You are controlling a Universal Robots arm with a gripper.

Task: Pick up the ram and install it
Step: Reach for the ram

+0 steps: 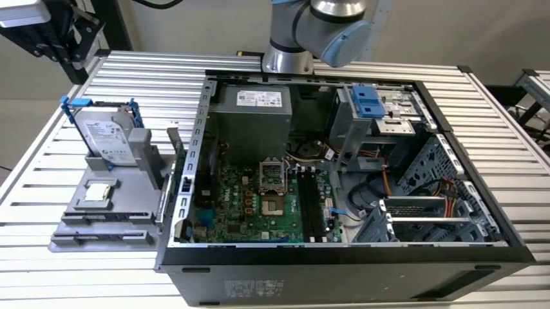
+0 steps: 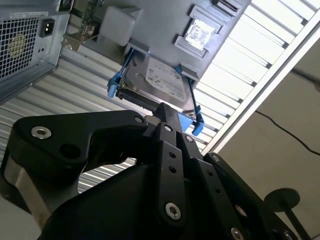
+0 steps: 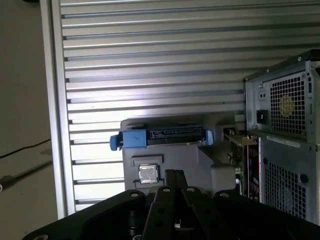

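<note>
Greenish thin ram stick (image 1: 175, 148), on edge in grey holder (image 1: 94, 226), jaws pressed together, empty

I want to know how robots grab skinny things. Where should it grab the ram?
Probably by its top edge, coming straight down from above. The ram seems to stand on edge in the gray holder, in a long slot away from the drive, so its lower edge is held while the top is free. Pinch across its thin width.
</note>
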